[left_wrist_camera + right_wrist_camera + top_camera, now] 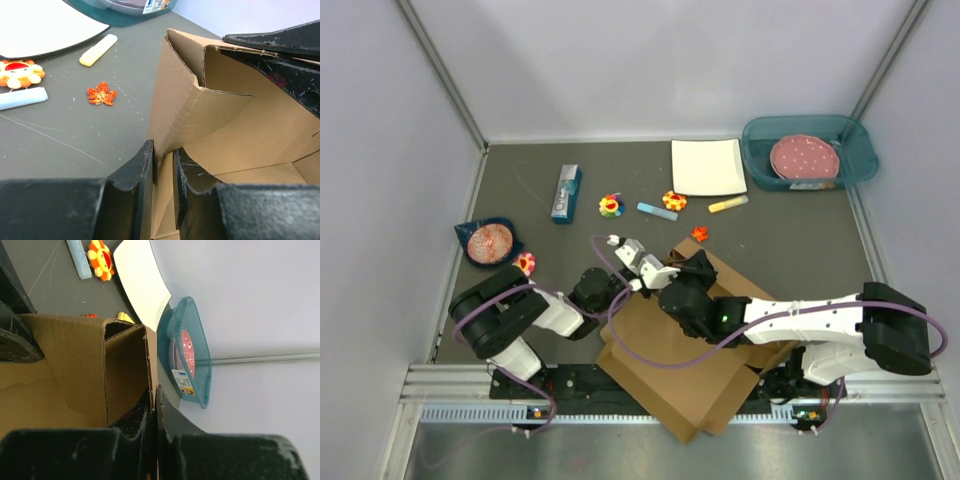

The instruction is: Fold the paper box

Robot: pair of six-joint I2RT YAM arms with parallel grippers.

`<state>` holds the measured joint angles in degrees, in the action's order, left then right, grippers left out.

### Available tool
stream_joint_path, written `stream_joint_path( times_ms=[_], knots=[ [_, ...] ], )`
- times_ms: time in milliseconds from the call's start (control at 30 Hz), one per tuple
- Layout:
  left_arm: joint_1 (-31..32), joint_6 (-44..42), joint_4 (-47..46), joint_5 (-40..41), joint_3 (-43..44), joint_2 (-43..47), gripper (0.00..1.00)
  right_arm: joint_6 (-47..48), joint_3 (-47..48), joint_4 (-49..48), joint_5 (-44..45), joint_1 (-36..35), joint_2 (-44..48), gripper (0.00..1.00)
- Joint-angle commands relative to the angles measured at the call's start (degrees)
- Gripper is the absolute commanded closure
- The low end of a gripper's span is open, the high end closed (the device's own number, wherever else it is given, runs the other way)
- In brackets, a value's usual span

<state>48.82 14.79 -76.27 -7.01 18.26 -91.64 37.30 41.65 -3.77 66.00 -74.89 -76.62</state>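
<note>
Grey tabletop [790, 240] carries the paper box [680, 370] at its near edge. It should handle light and stiff, bending only at its scores, so you'd best hold it by the flap edges. Your left gripper [162, 167] is slightly open around a raised wall of it and your right gripper clamps one, which the wrist views show up close; the top view shows the raised walls too, with the sheet's flat remainder.

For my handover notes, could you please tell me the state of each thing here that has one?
paper box: partly folded, far corner walls raised.
left gripper: slightly open around a box wall.
right gripper: shut on a box wall.
white square plate: empty.
teal bin: uncovered, holding a pink dotted plate.
</note>
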Motion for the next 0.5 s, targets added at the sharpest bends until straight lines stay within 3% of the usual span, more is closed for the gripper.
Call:
stream_joint_path(
  times_ms=[0,33,133,267,467],
  knots=[
    [0.3,-1.5,-5.8,4.5,-0.8,1.8,0.78,-6.3,-0.1,1.1,-10.5,-2.6,-2.4,1.0],
    [0.3,-1.4,-5.8,4.7,-0.9,2.0,0.62,-6.2,-0.1,1.1,-10.5,-2.5,-2.4,1.0],
    [0.4,-0.5,-5.7,4.0,-1.3,2.8,0.39,-6.2,0.3,1.1,-10.6,-2.5,-2.6,1.0],
    [0.3,1.1,-7.9,2.7,-2.4,3.7,0.32,-6.2,0.5,1.0,-10.5,-2.5,-2.7,1.0],
    [0.3,5.1,-13.5,0.2,-2.4,4.0,0.31,-6.4,0.7,1.2,-10.5,-2.5,-2.7,1.0]
  ],
)
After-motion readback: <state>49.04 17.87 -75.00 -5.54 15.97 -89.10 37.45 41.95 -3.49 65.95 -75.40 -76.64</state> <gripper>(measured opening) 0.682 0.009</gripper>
